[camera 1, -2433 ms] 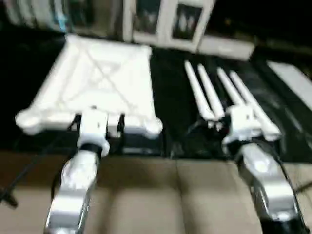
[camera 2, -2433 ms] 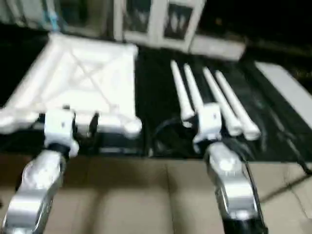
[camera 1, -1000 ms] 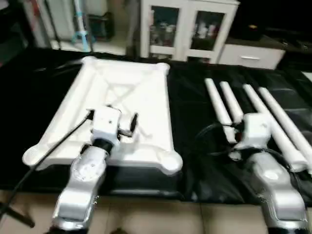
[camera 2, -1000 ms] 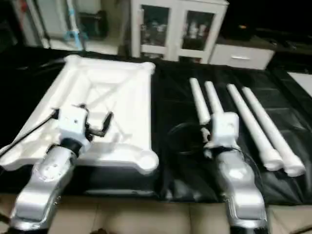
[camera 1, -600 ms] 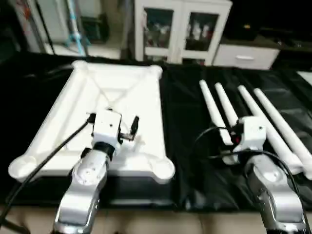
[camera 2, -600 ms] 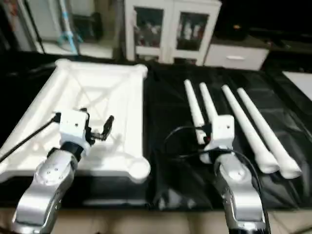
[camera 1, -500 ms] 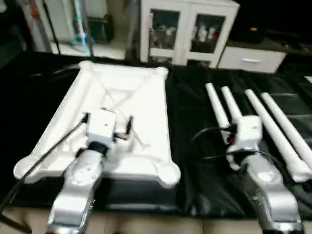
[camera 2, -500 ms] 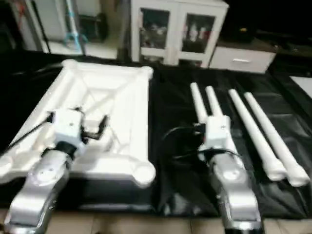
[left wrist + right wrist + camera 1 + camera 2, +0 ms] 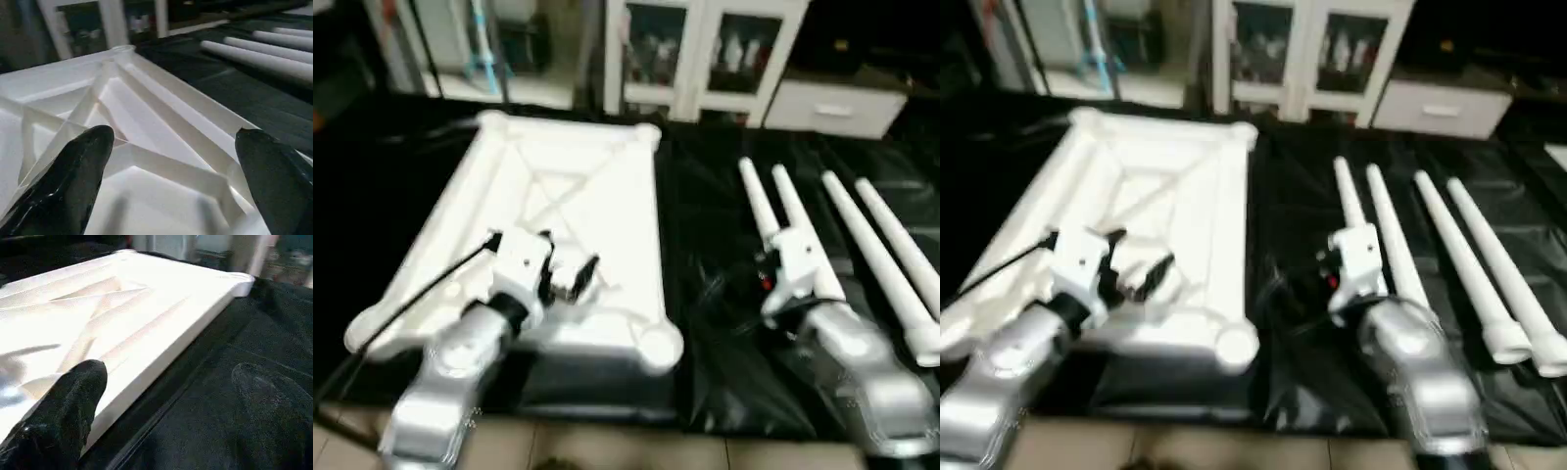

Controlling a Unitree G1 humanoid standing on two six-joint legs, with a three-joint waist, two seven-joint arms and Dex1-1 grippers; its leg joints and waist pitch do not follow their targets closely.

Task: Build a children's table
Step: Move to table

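The children's table top (image 9: 558,186) lies upside down on the black cloth, white, with its X ribs facing up. Its four white legs (image 9: 822,225) lie side by side to the right of it. My left gripper (image 9: 548,257) hovers open over the top's near half; in the left wrist view its black fingers (image 9: 73,181) stand wide apart above the ribs (image 9: 146,156), holding nothing. My right gripper (image 9: 1332,269) hangs over the cloth between the top and the legs. It is open and empty, with the top's long edge (image 9: 161,333) in front of it.
The black-cloth work table (image 9: 705,166) ends at a near edge, with tan floor (image 9: 607,455) below. A white glass-door cabinet (image 9: 705,49) and a white drawer unit (image 9: 832,103) stand behind. A black cable (image 9: 411,294) trails from my left wrist across the top's near left corner.
The camera has shifted. My right gripper has swung left, off the legs' near ends and toward the gap beside the top. My left gripper has turned a little to the right. Both stay open.
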